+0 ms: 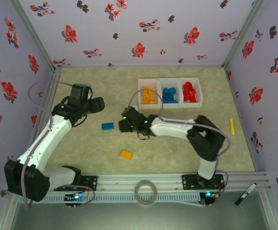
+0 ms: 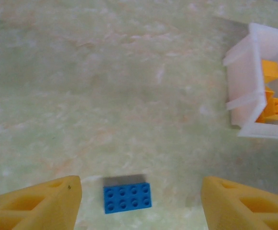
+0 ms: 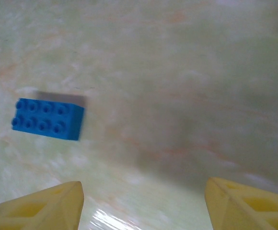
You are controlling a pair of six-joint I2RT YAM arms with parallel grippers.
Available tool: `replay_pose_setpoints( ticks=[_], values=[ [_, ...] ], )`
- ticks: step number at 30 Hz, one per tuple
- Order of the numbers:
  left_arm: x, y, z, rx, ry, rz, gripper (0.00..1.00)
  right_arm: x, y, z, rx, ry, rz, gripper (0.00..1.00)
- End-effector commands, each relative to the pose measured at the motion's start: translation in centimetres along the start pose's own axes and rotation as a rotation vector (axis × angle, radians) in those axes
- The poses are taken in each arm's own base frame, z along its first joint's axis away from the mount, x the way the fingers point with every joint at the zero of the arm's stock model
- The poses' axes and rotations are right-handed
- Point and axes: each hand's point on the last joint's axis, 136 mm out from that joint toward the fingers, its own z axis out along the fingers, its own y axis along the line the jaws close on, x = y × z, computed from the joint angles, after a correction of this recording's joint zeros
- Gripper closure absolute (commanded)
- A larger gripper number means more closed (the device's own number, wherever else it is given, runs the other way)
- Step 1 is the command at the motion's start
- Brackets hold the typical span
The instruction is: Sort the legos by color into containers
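Blue brick (image 1: 107,126) between left arm (image 1: 57,127), bent forward, and right arm (image 1: 172,128), stretched leftward; left jaws, right jaws agape, empty.

Tape roll (image 1: 145,192), black marker (image 1: 245,194), perhaps a yellow pen (image 1: 232,125) lie around.

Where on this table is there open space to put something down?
Bare: the far stretch left of the tray, and the near strip between the orange brick and the right arm. Crowded: the middle, where the left gripper and right gripper hover open near the blue brick.
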Motion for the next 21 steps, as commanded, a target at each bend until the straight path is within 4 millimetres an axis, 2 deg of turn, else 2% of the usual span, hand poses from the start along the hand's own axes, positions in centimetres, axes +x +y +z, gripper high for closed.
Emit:
replay_pose_setpoints(
  ticks=[1, 9, 21],
  values=[
    [0.3, 1.1, -1.2, -0.022, -0.009, -0.018, 0.31, -1.1, 3.2, 1.8, -0.016, -0.041, 0.055, 0.32],
    [0.4, 2.4, -2.1, -0.034, -0.027, -0.039, 0.30, 0.5, 5.9, 5.8, -0.015, -0.009, 0.061, 0.28],
    [0.5, 2.3, -2.3, -0.010, -0.034, -0.047, 0.30, 1.3, 6.4, 8.7, 0.053, 0.020, 0.033, 0.21]
  ],
)
